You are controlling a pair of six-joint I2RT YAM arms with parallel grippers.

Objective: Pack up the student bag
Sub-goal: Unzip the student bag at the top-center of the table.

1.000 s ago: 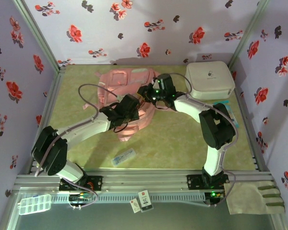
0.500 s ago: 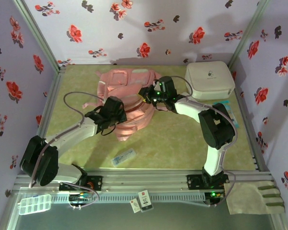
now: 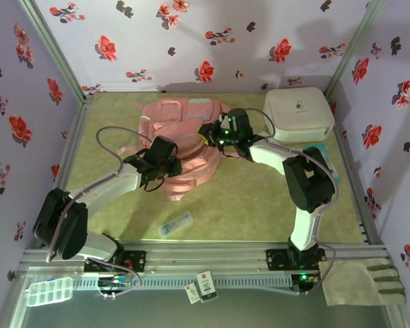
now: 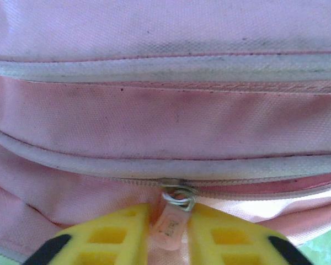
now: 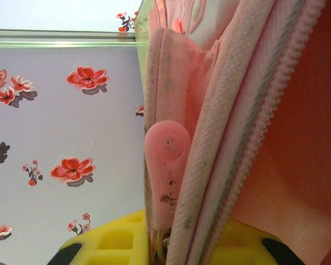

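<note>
At the near rail, off the desk [image 3: 260, 205], a clear compartment box [image 3: 49, 290] is seen on the left, and a pale cloth [image 3: 362, 281] on the right. On the green desk, just beyond the arm bases, a small clear packet [image 3: 175, 223] is laid flat, well apart from everything else.

Farther in, the student bag [image 3: 181, 113] is spread on the desk left of centre, towards the back wall. It is met from the lower left by the left gripper [image 3: 171, 160] and from the right by the right gripper [image 3: 208, 134].

In the left wrist view, the left gripper [image 4: 170, 238] is seen closing on a pink zip pull [image 4: 171, 225], which is not yet gripped between the yellow fingers [image 4: 107, 234] and hung by a metal ring from a closed zip line on the student bag [image 4: 165, 116].

In the right wrist view, the right gripper [image 5: 176, 245] is seen clamped on the zip edge of the student bag [image 5: 298, 138], with the fabric packed between the yellow fingers [image 5: 110, 243]. A rounded pink rubber tab [image 5: 166, 171] is seen lying against that edge.

Beyond the right gripper, a white rounded case [image 3: 298, 114] is set in the far right corner of the desk, close to the student bag.
</note>
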